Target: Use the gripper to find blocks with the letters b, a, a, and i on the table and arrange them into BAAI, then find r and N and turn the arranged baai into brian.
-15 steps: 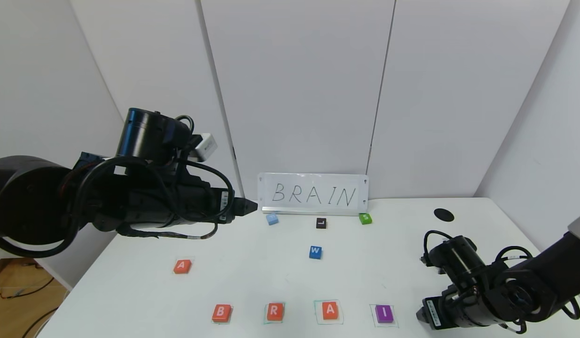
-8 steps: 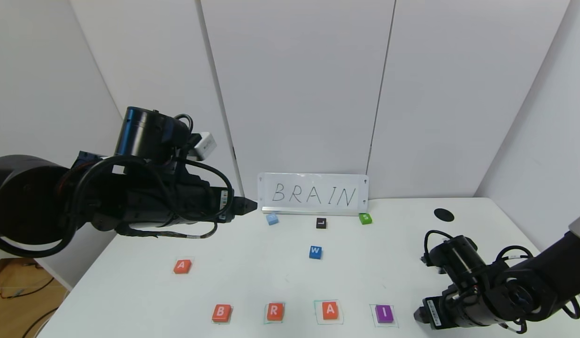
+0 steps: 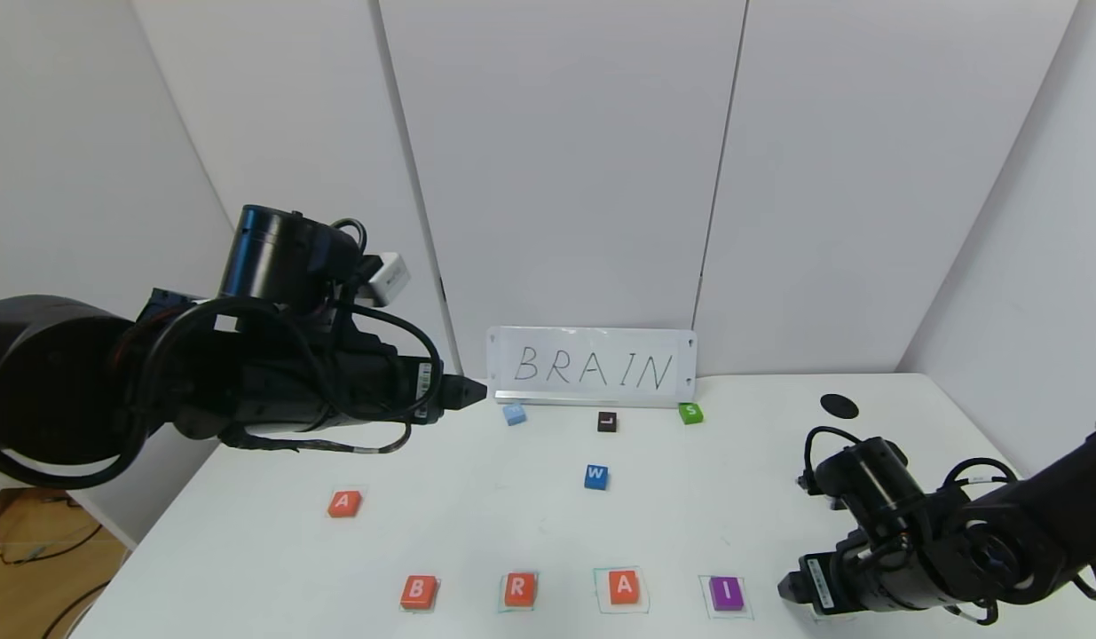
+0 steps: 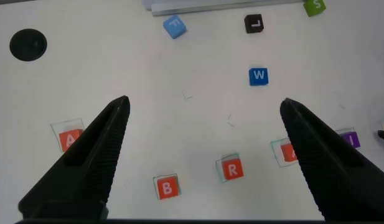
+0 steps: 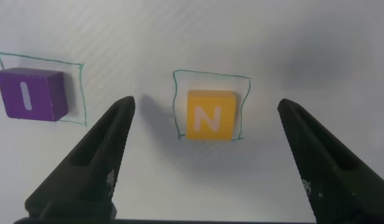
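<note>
While open, right gripper (image 5: 204,155) above N (image 5: 211,114), apart.

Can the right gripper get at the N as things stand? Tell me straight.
Probably yes. The right gripper hangs open right over the N, which lies alone in its green square, well apart from the I. Nothing stands between.

Bright, even light; soft shadows

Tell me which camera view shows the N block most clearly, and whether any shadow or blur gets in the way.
Right wrist view: N is sharp, its letter readable, with a soft shadow on the table; the open right gripper fingers are blurred. Head view: the right arm hides it.
</note>
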